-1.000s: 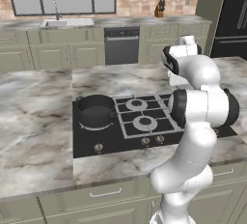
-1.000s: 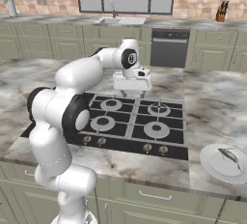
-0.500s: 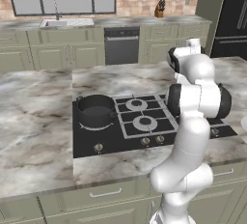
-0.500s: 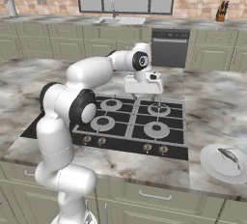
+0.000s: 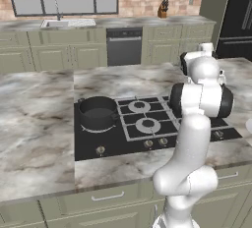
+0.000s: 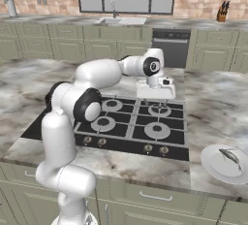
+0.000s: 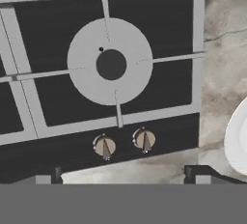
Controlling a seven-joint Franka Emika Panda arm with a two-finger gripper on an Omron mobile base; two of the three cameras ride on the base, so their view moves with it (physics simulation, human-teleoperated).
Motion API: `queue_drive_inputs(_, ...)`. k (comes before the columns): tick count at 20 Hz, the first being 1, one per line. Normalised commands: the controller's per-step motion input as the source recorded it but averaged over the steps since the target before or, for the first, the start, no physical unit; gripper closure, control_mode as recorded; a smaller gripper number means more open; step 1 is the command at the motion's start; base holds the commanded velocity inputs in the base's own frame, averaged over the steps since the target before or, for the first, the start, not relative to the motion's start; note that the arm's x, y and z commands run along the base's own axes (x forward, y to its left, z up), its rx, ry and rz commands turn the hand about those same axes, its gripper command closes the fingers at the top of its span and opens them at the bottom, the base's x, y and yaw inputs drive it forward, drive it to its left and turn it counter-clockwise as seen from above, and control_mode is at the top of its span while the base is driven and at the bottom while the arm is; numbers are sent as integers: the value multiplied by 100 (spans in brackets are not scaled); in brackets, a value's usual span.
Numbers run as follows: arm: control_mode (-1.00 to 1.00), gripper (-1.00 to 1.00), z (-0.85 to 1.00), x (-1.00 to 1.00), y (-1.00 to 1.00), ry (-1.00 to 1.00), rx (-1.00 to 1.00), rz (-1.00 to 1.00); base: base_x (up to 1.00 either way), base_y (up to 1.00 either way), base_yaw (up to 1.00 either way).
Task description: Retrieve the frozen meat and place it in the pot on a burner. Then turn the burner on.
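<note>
The squat dark pot (image 5: pixel 97 111) stands on the flat black burner (image 5: pixel 98 127) at the stove's left end. The frozen meat (image 6: pixel 231 155), a small dark fish-shaped piece, lies on a white plate (image 6: pixel 215 166) on the counter right of the stove. My gripper (image 6: pixel 155 104) hangs open and empty over the stove's right-hand grates, pointing down, well apart from both pot and plate. In the hand view my gripper (image 7: pixel 123 177) has its fingertips (image 7: pixel 48 175) spread wide above a grey-capped gas burner (image 7: pixel 110 64), and the plate's rim (image 7: pixel 237 141) shows at the right edge.
Control knobs (image 7: pixel 104 147) line the stove's front strip (image 5: pixel 147 144). Marble counter (image 5: pixel 34 124) surrounds the stove. My own arm (image 5: pixel 199 99) blocks the stove's right part in the left base view. A sink (image 6: pixel 121 20) and knife block (image 6: pixel 222 13) stand on the far counter.
The arm has swung right and toward the stove's front, carrying the open hand from the back grates to the right-hand burners. Pot and plate have not moved.
</note>
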Motion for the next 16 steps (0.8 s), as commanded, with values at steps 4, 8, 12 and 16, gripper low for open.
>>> queue_drive_inputs(4, -100, -100, -10, 0, -47, 0, 0, 2, 0, 0, 0)
queue_drive_inputs(8, -100, -100, -12, 0, -41, 0, 0, 4, 0, 0, 0)
queue_drive_inputs(12, -100, -100, -14, 0, -40, 0, 0, 6, 0, 0, 0)
queue_drive_inputs(16, -100, -100, -15, 0, -35, 0, 0, 7, 0, 0, 0)
